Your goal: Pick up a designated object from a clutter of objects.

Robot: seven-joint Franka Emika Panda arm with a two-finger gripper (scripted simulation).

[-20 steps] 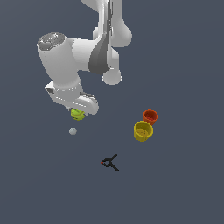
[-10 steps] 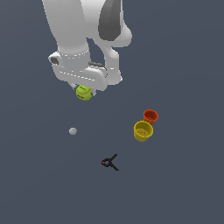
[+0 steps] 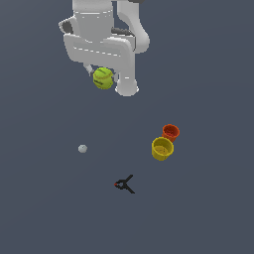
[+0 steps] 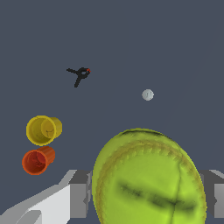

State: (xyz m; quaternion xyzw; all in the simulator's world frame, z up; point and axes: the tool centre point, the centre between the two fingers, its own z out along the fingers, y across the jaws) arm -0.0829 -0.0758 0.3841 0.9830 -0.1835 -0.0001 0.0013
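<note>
Readable text: none in either view.
Softball: tan seam and dark blurred marks, no brand or number legible.

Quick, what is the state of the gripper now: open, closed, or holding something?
Gripper: closed on the yellow-green ball, held up away from the other objects.

White glossy arm (image 3: 99,30), rounded casings, dark grey joint seams
</note>
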